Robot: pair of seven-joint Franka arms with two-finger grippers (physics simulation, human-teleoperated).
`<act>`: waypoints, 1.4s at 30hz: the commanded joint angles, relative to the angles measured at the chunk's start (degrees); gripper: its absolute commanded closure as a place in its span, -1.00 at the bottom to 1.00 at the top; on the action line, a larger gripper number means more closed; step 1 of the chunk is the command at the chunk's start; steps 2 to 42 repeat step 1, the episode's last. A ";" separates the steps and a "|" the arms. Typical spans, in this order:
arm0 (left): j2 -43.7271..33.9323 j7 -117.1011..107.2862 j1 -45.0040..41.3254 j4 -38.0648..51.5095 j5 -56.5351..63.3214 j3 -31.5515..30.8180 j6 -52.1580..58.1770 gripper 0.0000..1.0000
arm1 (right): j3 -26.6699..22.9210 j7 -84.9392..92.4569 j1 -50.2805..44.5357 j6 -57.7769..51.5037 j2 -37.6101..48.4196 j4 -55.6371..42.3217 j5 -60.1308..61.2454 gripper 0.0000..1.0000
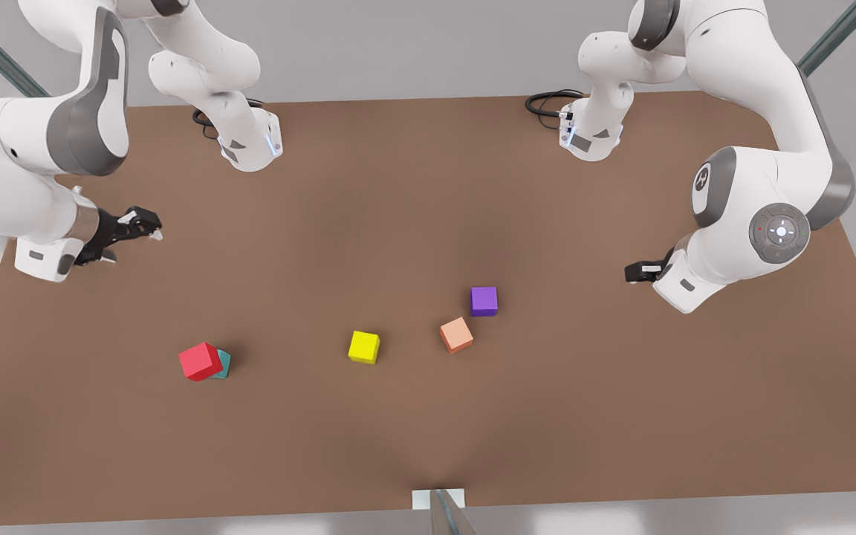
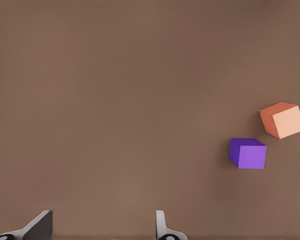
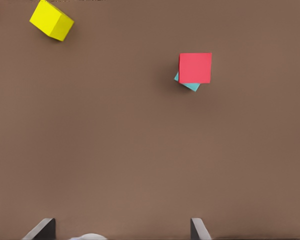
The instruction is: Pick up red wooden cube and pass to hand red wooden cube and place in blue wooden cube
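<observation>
Nearest the camera, the red cube (image 1: 200, 361) was seen stacked on the blue cube (image 1: 222, 364), left of centre. Both lay nearer the right gripper (image 1: 147, 223), held released at the far left; the left gripper (image 1: 634, 272) waited, parted, at the right.

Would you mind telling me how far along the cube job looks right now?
It looks essentially finished. Done: the red cube sits on top of the teal cube, slightly off-centre, as the right wrist view shows from above. In hand: nothing; the right tool and left tool are open and hang well away from the stack. Left: nothing obvious. The yellow cube, orange cube and purple cube lie apart.
</observation>
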State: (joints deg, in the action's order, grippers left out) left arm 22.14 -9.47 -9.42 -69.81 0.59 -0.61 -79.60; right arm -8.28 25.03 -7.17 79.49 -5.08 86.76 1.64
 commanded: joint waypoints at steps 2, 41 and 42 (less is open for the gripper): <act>-0.08 -0.37 -0.24 0.03 0.11 -0.01 0.06 -1.00 | 0.02 -26.35 -0.21 3.04 0.51 0.69 -0.14 -1.00; -0.08 -0.37 -0.24 0.03 0.11 -0.01 0.06 -1.00 | 0.02 -26.35 -0.21 3.04 0.51 0.69 -0.14 -1.00; -0.08 -0.37 -0.24 0.03 0.11 -0.01 0.06 -1.00 | 0.02 -26.35 -0.21 3.04 0.51 0.69 -0.14 -1.00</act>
